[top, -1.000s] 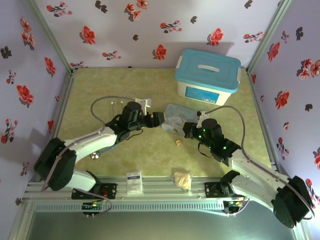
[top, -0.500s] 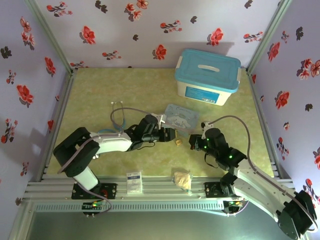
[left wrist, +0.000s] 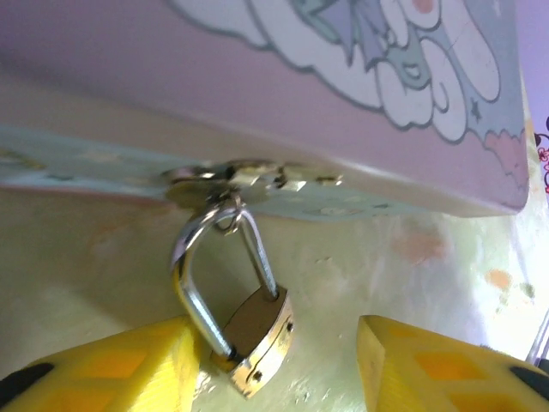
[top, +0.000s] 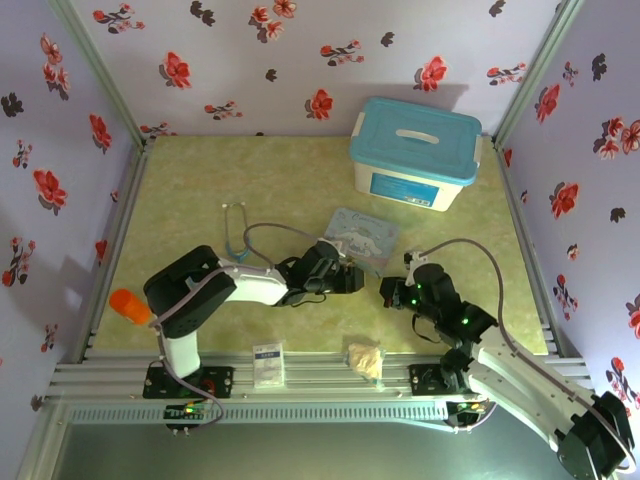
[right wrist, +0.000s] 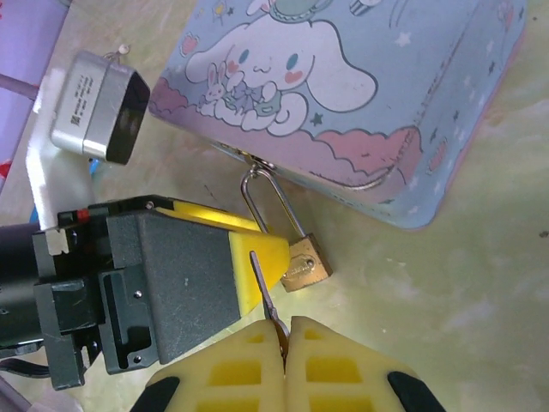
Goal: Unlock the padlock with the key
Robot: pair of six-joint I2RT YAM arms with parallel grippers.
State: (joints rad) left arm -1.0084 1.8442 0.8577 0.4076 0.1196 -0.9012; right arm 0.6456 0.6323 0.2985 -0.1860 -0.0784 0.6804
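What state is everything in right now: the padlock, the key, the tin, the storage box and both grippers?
cartoon tin: lid shut.
padlock: shackle closed, hooked through the tin's hasp.
right gripper: shut on the key.
key: pinched between the fingers, not in the lock.
left gripper: open, fingers either side of the padlock.
blue-lidded box: lid on.

The yellow-green worktop (top: 200, 180) carries a teal-lidded white box (top: 413, 152) at far right. A pastel cartoon tin (top: 362, 235) lies at centre, with the padlock (right wrist: 306, 264) hooked at its near edge. A loop of thin tubing (top: 236, 232) lies to the left, and a tan wad (top: 365, 358) by the near edge.
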